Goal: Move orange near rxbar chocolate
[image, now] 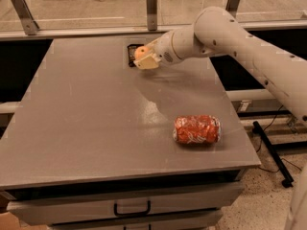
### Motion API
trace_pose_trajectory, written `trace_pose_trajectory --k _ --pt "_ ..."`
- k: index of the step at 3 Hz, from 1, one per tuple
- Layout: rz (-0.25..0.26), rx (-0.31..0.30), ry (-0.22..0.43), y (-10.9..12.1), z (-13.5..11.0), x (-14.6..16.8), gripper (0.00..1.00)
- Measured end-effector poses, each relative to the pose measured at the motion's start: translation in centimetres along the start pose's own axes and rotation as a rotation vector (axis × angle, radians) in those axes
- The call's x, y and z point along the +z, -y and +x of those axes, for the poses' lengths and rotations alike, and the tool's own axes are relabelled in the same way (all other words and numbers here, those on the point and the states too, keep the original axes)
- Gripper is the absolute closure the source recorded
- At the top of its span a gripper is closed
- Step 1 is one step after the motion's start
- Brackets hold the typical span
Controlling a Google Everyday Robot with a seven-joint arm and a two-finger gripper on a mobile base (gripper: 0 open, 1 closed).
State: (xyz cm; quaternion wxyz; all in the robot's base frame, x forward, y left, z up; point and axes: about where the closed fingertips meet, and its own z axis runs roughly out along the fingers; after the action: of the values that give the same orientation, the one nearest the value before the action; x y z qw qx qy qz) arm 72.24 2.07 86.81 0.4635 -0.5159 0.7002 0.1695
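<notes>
The orange (141, 51) is clamped in the jaws of the gripper (145, 57), above the table (86, 128); the rxbar chocolate (130, 53) lies just beside the jaws; the carry looks nearly finished; the next move calls for lowering and releasing beside the bar, not on it; the orange-red can (196, 129) lies well apart from the jaws, its white print unreadable.

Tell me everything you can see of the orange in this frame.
The orange is a small round fruit with plain matte orange skin, only partly visible. The gripper is shut on it, pale fingers covering its lower side. It is at the far side of the grey table, right beside the dark, flat rxbar chocolate. Whether it touches the table cannot be told.
</notes>
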Motion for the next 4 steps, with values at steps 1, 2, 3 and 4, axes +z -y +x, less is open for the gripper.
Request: trace_pose_trajectory --k 1,2,3,4 --pt "-0.016 0.014 -0.015 1.0 1.3 -0.3 0.82" --pt "-0.028 0.032 -0.032 1.6 2.7 -0.6 0.58" --pt "-0.033 0.040 -0.043 2.0 3.5 -0.8 0.36" --pt "-0.037 0.041 -0.045 2.5 3.8 -0.8 0.13"
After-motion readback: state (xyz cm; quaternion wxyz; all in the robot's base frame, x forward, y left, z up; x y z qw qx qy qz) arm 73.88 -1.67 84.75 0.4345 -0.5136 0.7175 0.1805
